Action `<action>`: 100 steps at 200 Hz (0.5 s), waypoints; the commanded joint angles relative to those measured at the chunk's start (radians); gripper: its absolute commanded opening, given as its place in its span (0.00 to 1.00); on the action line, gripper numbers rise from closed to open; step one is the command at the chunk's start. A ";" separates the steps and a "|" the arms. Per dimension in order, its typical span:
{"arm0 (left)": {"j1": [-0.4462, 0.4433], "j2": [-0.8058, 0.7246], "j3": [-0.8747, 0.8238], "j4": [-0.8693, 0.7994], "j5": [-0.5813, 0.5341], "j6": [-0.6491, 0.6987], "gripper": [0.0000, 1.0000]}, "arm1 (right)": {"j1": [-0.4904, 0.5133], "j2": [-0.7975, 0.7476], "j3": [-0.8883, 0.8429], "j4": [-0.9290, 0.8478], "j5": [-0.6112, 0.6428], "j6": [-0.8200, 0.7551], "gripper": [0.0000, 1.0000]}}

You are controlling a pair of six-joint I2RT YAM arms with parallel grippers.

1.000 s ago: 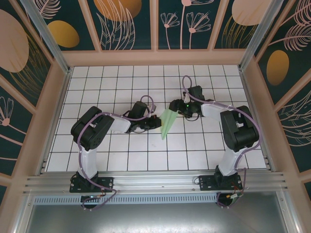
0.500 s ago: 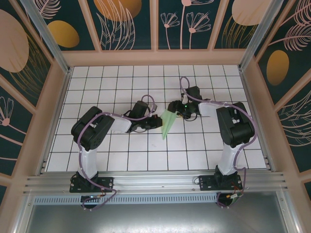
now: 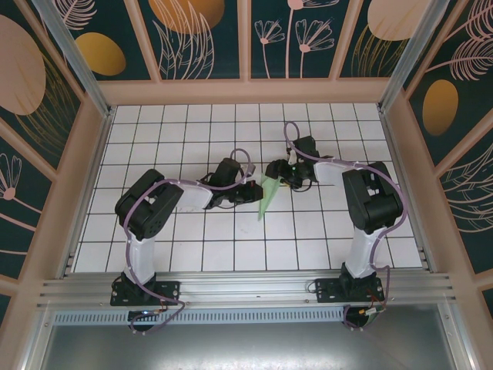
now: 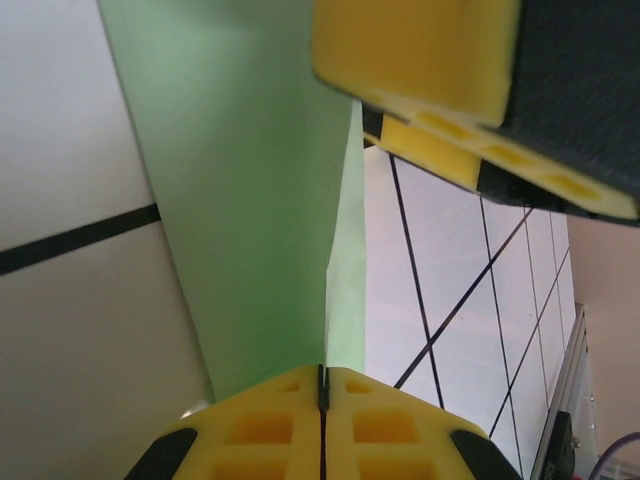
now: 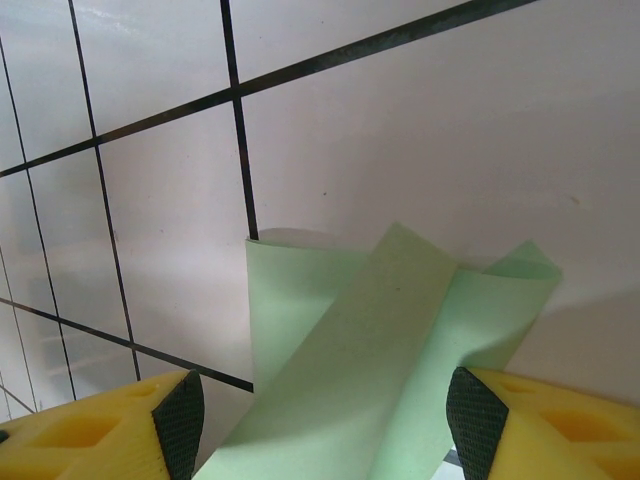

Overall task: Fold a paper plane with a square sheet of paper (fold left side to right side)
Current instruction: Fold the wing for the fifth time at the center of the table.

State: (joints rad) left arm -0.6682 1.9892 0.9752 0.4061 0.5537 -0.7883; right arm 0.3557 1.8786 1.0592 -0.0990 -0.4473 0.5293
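- The left gripper (image 4: 322,400) is pinched fully together. The pale green paper plane (image 4: 250,200) runs straight into the seam between its pads, so it is gripping the paper at the centre fold.
- Over the last second this gripper has crept a little toward the right arm. Seen from above, the paper ahead of it is still a wedge, only slightly more covered by the gripper.
- Just beyond the pinch, one broad layer and one thin strip rise side by side from the crease.
- At the paper's far end the right gripper (image 5: 320,425) stands astride it, its jaws wide apart, as they were a second ago, and neither pad pressing the paper.
- Beneath both lies the white tiled table (image 5: 400,120). The crease probably still needs pressing flat, or it may spring open on release.
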 commanded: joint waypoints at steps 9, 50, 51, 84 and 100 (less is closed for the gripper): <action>-0.007 0.029 0.032 -0.017 0.018 0.023 0.07 | 0.019 0.056 0.006 -0.047 0.033 -0.022 0.70; -0.006 0.043 0.037 -0.035 -0.013 0.027 0.07 | 0.022 0.063 0.015 -0.060 0.037 -0.031 0.70; -0.006 0.043 0.037 -0.036 -0.013 0.027 0.07 | 0.022 0.062 0.015 -0.060 0.037 -0.031 0.70; -0.006 0.054 0.041 -0.043 -0.003 0.032 0.07 | 0.022 0.056 0.021 -0.065 0.048 -0.041 0.70; -0.006 0.064 0.045 -0.054 0.001 0.036 0.07 | 0.023 0.042 0.025 -0.054 0.046 -0.045 0.70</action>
State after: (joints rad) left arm -0.6701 2.0232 0.9955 0.3824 0.5495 -0.7815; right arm 0.3626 1.8843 1.0782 -0.1287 -0.4343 0.5129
